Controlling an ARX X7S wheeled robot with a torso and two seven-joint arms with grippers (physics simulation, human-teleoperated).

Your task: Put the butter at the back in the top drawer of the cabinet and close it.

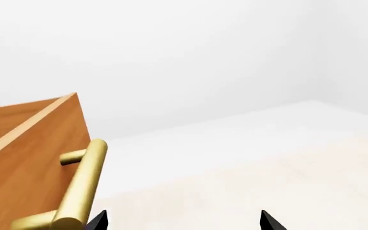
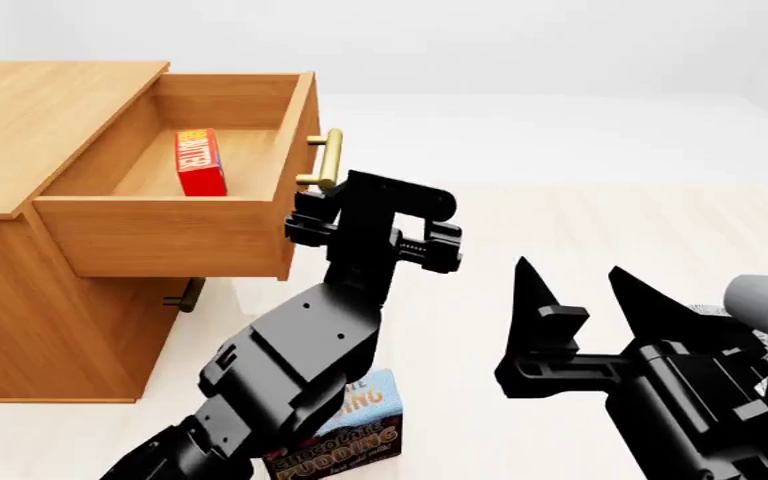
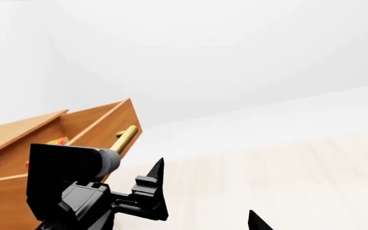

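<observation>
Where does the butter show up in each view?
Head: butter stands inside the open top drawer, upper left.
Right wrist: only a red sliver over the drawer's wall, at left.
Left wrist: not in it.
Shared landmark: the brass handle.

The left arm covers part of the pudding box and its lettering.

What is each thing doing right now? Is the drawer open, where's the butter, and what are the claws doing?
Top drawer: pulled open.
Butter: inside the top drawer, standing on edge.
Brass handle: free, the left claw close beside it.
Lower drawer: shut.
Pudding box: on the floor, partly hidden by the left arm.
Left claw: open, holding nothing.
Right claw: open, empty.
</observation>
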